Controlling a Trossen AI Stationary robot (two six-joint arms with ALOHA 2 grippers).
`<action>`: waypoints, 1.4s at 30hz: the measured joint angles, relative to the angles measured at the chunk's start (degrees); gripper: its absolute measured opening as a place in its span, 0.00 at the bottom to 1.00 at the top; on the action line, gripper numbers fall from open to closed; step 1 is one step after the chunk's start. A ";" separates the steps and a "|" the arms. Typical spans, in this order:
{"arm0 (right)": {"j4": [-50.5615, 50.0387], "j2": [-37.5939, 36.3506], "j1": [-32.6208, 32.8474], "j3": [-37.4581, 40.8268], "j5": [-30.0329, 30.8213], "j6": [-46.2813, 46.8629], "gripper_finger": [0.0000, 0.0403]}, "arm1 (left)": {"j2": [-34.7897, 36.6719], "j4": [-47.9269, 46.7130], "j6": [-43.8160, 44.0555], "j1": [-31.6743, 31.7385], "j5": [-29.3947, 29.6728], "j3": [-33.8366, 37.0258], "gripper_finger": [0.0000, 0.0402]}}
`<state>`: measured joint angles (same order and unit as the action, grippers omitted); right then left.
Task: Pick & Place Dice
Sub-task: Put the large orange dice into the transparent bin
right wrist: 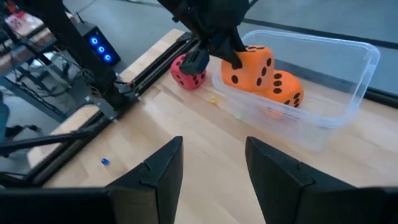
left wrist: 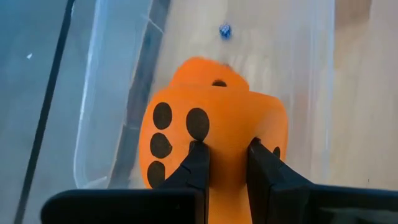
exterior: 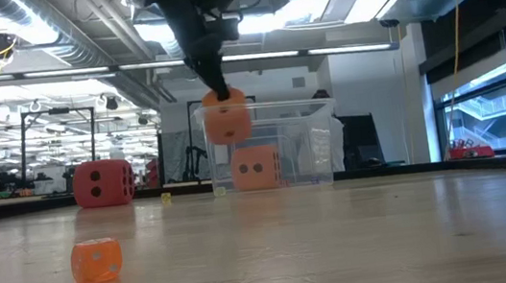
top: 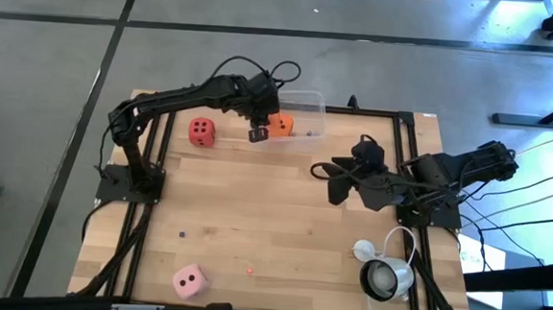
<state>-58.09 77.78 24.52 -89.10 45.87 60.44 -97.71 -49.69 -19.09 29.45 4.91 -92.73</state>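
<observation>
We see an orange die (right wrist: pixel 250 66) pinched in the left gripper (left wrist: pixel 225 163), hanging above a second orange die (right wrist: pixel 285 88) in the clear bin (right wrist: pixel 357 74). The red die (top: pixel 201 131) sits beside it; the right gripper (right wrist: pixel 211 158) waits half-open, empty.

Orange die (right wrist: pixel 285 88) crowding clear bin (right wrist: pixel 348 93)
</observation>
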 joint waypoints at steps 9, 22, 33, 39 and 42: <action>6.40 0.02 0.01 0.00 1.71 -1.16 0.43 | 0.06 -0.55 -2.59 -0.03 -0.36 0.00 0.10; 12.15 0.92 0.01 0.00 1.53 -8.48 0.43 | 0.13 -1.33 -1.20 -0.53 -3.12 3.45 0.09; 11.76 0.96 0.01 0.00 1.25 -10.36 0.43 | 0.11 -1.68 -0.65 -0.90 -4.39 3.58 0.09; 11.76 0.96 -0.16 0.00 1.27 -11.43 0.43 | 0.04 -1.61 -0.09 -0.92 -4.36 3.64 0.10; 11.76 0.96 -0.16 0.00 1.25 -11.43 0.43 | 0.00 -1.57 0.85 -0.92 -3.93 3.66 0.18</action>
<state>-46.33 78.74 24.36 -89.10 47.11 49.01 -97.71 -51.26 -18.24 28.53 0.98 -89.07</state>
